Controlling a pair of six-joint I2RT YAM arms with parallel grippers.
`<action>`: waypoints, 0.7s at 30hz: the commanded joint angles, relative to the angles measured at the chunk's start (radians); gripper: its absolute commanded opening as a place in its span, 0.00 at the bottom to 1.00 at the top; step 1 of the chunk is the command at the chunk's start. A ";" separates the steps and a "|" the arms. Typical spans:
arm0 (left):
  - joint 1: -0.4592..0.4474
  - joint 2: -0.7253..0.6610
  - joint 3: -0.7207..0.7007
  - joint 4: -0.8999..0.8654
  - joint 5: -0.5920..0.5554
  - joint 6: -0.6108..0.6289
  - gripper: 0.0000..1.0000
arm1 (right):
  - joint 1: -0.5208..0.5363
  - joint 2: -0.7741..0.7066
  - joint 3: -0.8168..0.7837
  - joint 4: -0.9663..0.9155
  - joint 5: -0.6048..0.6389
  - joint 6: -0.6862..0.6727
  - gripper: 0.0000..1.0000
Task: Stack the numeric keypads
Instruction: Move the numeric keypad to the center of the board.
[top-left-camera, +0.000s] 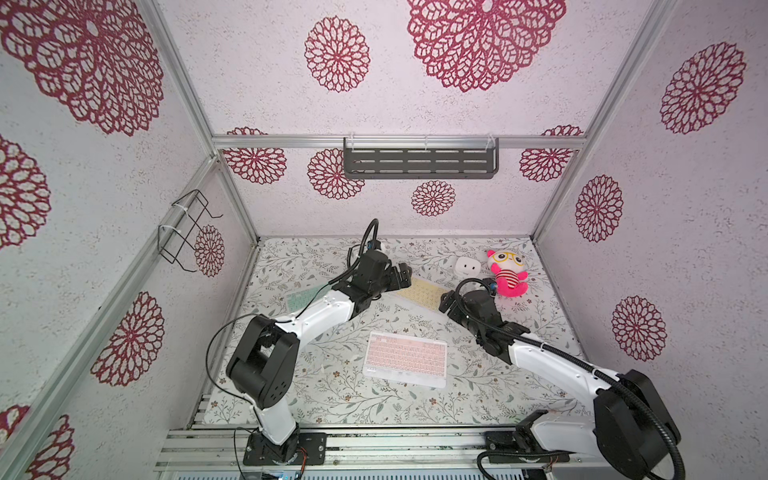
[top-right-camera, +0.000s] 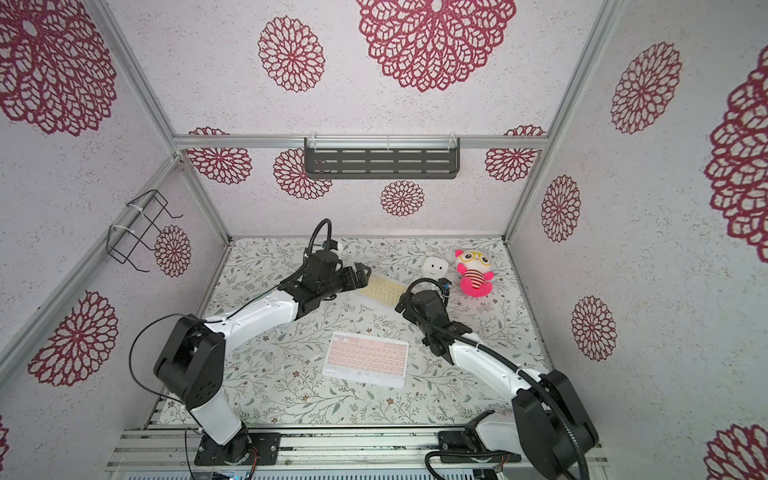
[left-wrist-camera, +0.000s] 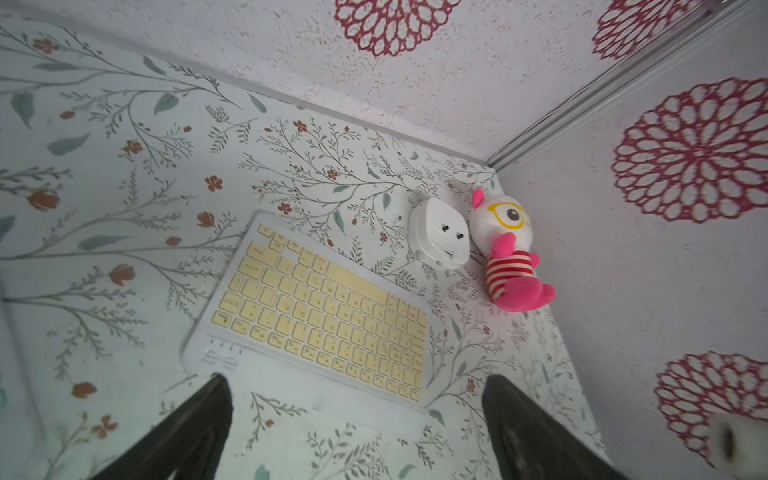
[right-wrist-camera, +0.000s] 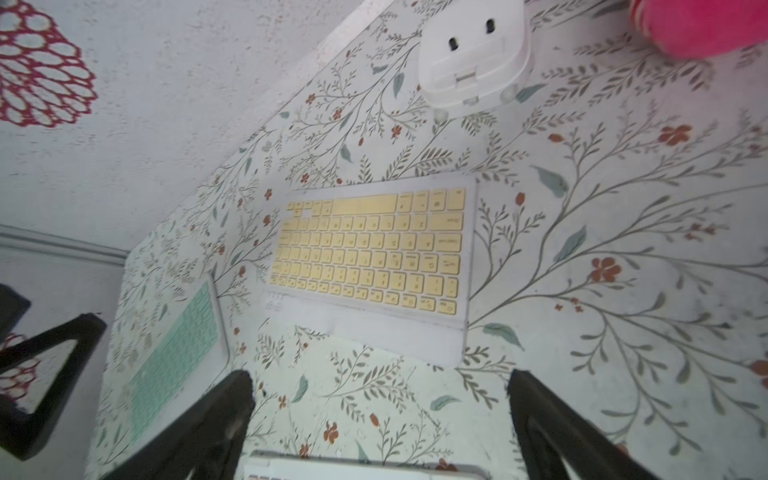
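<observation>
Squinting at the keys for anything readable, we get nowhere. The yellow keypad (right-wrist-camera: 370, 253) has printed legends, but they're too blurred to make out, and we see no brand marks.

The desk (top-left-camera: 332, 395) has a pale covering printed with twigs, leaves and small red flowers. The walls are white with big crimson doily-style flowers and have aluminium framing in the corners.

A black slotted shelf (top-left-camera: 419, 162) hangs on the back wall and a wire rack (top-left-camera: 187, 230) on the left wall. We can't tell what's in either.

All three keypads lie flat on the desk, each on its own:
- The yellow one sits angled at the far middle.
- The mint keypad (top-left-camera: 303, 299) is to its left, partly under the left arm.
- The pink keypad (top-left-camera: 405, 359) is near the front centre, well apart from the other two.

A white cube gadget (top-left-camera: 465, 267) and a pink plush toy (top-left-camera: 508, 274) sit side by side at the far right.

The left fingers (left-wrist-camera: 195, 424) are spread wide over one end of the yellow keypad. The right fingers (right-wrist-camera: 216, 415) are spread wide near its other end. Neither set is holding anything.
</observation>
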 joint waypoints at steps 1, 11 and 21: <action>0.011 0.125 0.141 -0.232 -0.093 0.208 0.97 | -0.038 0.059 0.058 -0.126 0.076 -0.052 0.99; 0.079 0.453 0.443 -0.329 -0.023 0.248 0.97 | -0.163 0.253 0.124 -0.023 -0.144 -0.093 0.99; 0.079 0.583 0.534 -0.374 0.051 0.210 0.97 | -0.157 0.460 0.298 -0.108 -0.166 -0.123 0.99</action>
